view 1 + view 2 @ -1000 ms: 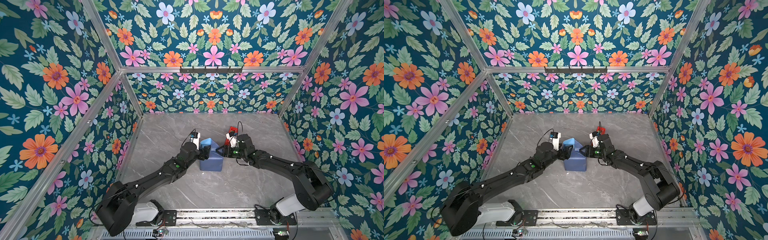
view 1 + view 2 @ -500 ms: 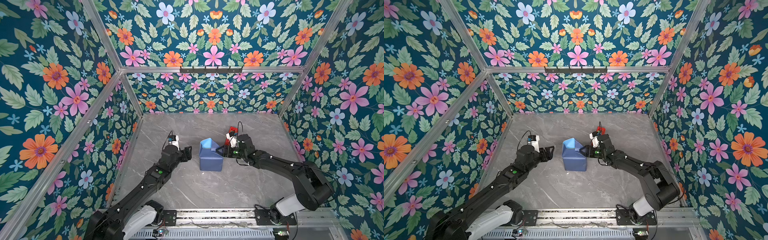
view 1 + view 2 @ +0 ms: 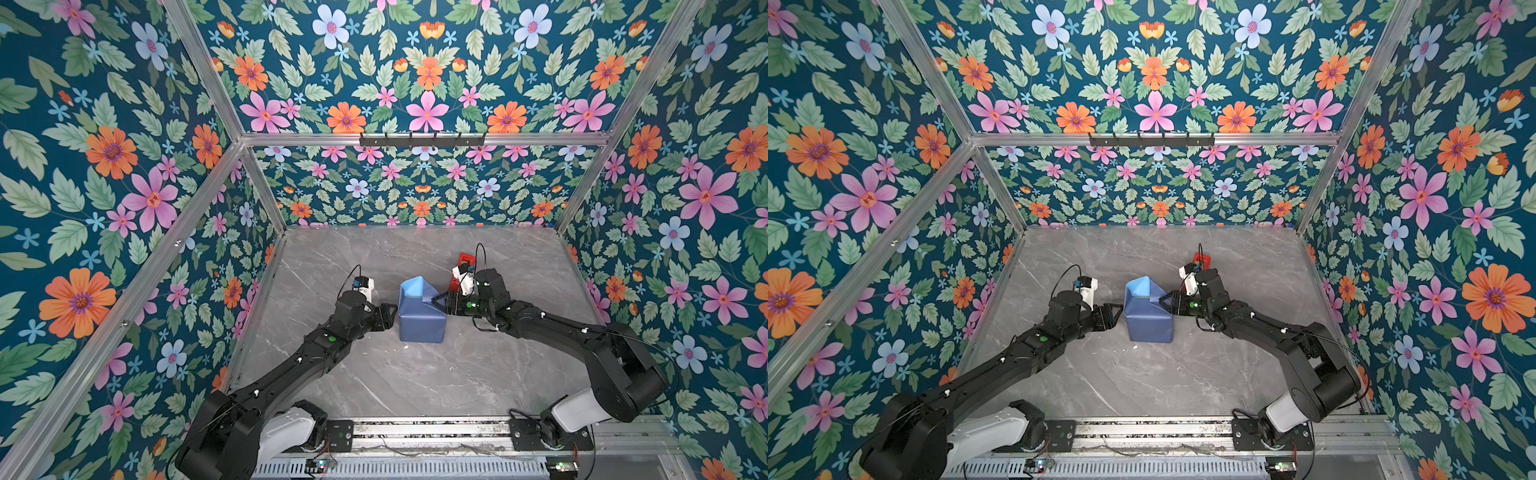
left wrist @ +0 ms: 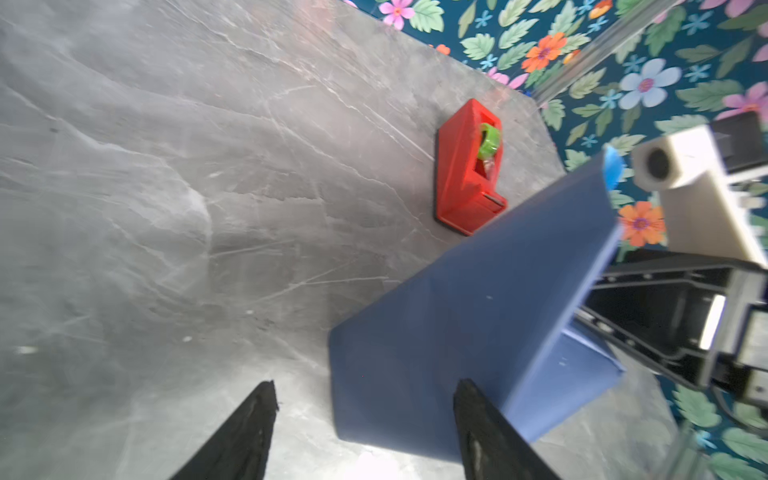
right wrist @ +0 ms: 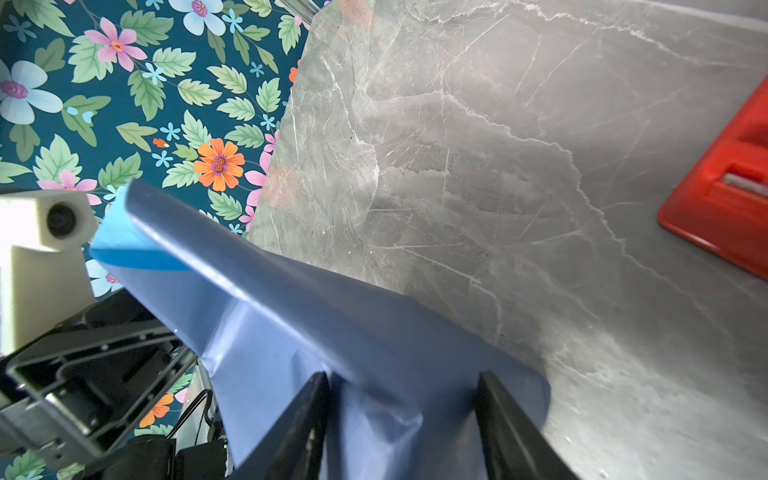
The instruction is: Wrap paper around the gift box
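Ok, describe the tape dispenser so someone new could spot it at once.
On the grey marble table, find the blue paper parcel in the middle. Just beyond it, to its right toward the back wall, sits the tape dispenser, partly hidden from above by the right arm. It is the only red thing, with a green roll inside.

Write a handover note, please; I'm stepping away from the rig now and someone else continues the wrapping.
Left claw: open, beside the paper's left side, gripping nothing.
Right claw: jaws apart, tips against the paper's right-end fold.
Creased slate-blue paper sheet: wrapped round the hidden gift box, mid grey marble table.
Red plastic tape dispenser: behind the right claw.
Done: box body covered.
Left: far flap stands up, light-blue inside showing; probably fold ends down, tape.
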You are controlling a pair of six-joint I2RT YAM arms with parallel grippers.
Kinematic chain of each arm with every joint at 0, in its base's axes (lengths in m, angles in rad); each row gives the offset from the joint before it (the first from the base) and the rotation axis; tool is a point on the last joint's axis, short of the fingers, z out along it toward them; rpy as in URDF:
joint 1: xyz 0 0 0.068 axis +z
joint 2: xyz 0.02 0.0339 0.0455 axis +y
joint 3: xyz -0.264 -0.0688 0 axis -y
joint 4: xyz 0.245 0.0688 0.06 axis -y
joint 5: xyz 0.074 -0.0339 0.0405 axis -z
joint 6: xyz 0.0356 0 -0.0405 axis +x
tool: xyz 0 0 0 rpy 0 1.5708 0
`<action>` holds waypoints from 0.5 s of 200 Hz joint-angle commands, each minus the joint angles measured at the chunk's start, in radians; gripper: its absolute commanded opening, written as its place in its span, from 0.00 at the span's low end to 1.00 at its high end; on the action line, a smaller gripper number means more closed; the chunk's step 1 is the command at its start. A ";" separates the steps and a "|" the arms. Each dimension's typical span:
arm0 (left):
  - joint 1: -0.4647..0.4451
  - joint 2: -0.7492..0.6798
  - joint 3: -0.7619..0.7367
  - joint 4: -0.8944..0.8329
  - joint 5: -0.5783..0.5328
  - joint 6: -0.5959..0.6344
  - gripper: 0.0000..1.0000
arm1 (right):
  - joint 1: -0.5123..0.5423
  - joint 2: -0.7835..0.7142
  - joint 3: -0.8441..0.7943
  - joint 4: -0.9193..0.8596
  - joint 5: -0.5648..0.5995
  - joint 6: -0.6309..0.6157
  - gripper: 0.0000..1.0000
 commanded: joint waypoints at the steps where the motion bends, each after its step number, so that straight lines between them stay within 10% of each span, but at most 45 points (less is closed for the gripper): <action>1: -0.013 0.003 -0.002 0.050 0.020 -0.017 0.70 | 0.001 0.002 -0.006 -0.079 0.027 -0.011 0.57; 100: -0.026 0.085 0.053 0.071 0.002 0.019 0.69 | 0.001 0.000 -0.007 -0.079 0.024 -0.010 0.57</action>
